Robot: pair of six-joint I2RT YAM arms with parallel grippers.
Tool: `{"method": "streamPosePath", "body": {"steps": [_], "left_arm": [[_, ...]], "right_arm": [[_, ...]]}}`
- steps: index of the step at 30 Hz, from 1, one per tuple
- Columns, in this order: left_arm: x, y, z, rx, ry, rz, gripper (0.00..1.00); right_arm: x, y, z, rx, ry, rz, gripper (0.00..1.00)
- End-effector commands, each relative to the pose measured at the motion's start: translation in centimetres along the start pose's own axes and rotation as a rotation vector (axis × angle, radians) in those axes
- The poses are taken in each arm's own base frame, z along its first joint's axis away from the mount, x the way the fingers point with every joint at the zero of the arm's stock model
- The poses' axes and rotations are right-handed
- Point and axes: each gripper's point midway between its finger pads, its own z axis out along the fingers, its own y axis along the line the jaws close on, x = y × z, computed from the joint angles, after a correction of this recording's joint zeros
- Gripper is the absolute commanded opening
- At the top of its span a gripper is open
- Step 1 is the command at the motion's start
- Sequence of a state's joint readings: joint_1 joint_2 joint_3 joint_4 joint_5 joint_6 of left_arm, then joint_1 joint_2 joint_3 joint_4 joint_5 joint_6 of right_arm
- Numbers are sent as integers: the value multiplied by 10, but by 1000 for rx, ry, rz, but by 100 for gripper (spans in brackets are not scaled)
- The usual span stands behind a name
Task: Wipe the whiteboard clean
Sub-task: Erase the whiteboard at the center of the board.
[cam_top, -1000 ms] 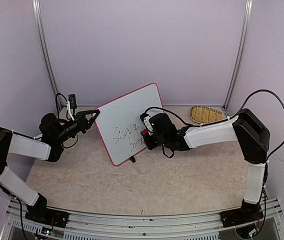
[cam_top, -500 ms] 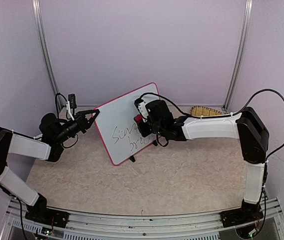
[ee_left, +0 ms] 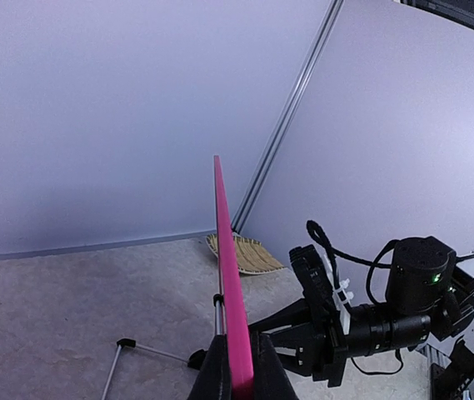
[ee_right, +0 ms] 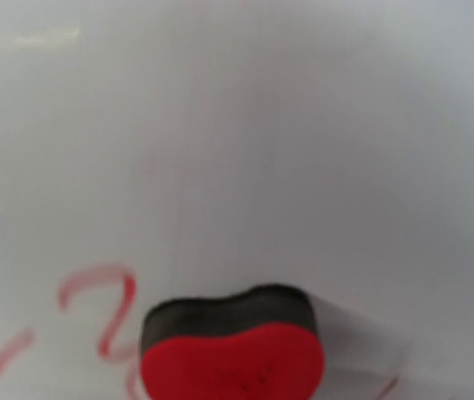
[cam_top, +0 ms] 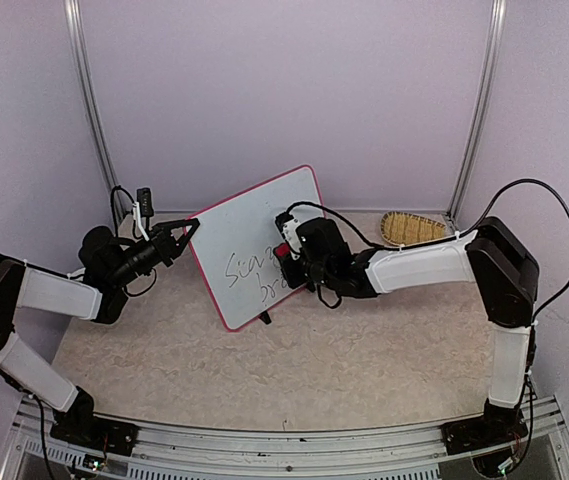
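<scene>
The whiteboard (cam_top: 249, 225) has a pink-red frame and stands tilted on the table, with marker scrawl (cam_top: 249, 275) on its lower half. My left gripper (cam_top: 190, 229) is shut on the frame's upper left corner. In the left wrist view the pink edge (ee_left: 227, 250) runs up from between my left gripper's (ee_left: 237, 360) fingers. My right gripper (cam_top: 286, 256) is shut on a red eraser (cam_top: 281, 249) pressed to the board's face. In the right wrist view the eraser (ee_right: 232, 358) shows its black felt against the white surface, with red strokes (ee_right: 95, 308) to its left; the fingers are hidden.
A woven straw tray (cam_top: 414, 228) lies at the back right near the corner post, and it also shows past the board as the tray (ee_left: 245, 254). The board's wire stand (ee_left: 128, 346) and black foot (cam_top: 266, 319) rest on the table. Purple walls close in on three sides.
My right gripper swept the eraser up and left over the board's face, then came back down a little. The left gripper and the board have not moved.
</scene>
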State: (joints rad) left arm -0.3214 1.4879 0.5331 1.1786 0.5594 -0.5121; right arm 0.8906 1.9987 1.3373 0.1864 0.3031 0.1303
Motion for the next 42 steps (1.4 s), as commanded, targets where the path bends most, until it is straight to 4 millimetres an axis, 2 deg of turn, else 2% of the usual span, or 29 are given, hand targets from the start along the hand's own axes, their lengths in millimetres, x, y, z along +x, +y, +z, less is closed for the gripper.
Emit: {"method": "streamPosePath", "body": {"steps": [1,8,13,24,29,34,39,42], "left_arm": [[28,-26,3,141,114,19,0],[27,-27,3,141,113,22,0],[27,-27,3,142,111,23,0],[28,-27,3,141,115,22,0],[28,-26,4,139,116,21,0],[29,-26,4,141,117,20,0],[30,-26,5,140,120,18,0],[30,-25,4,138,121,18,0]], "right_arm": [[45,7,0,-20,97,-4,17],[66,8,-3,-19,129,1,17],[63,7,-4,-17,125,-1,17],[-5,14,1,-26,18,-29,17],[-28,16,3,-23,-15,-45,17],[-59,14,0,-12,-72,-55,17],[-74,14,-1,-5,-96,-65,18],[-69,15,2,-8,-85,-71,18]]}}
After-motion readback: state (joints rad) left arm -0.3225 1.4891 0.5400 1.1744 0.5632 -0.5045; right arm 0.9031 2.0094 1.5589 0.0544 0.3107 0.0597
